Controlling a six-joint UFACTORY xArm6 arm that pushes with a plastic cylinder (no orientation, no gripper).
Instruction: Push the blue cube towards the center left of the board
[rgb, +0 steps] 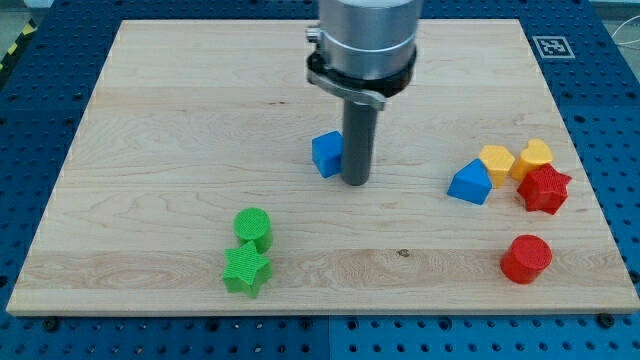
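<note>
You'll find the blue cube (327, 154) near the middle of the board (150, 120), with my tip (355, 182) touching its right side; there's no claw here, just the rod, holding nothing. Bare wood runs from the cube to the view's left edge. A green cylinder (253, 226) and green star (246, 270) touch each other lower left. You'll see no containers.

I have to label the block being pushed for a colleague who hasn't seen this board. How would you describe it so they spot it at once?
Find my tip near the board's middle. The blue cube sits right against its left side in the view. The other blue block is among the red and yellow ones on the right.
</note>
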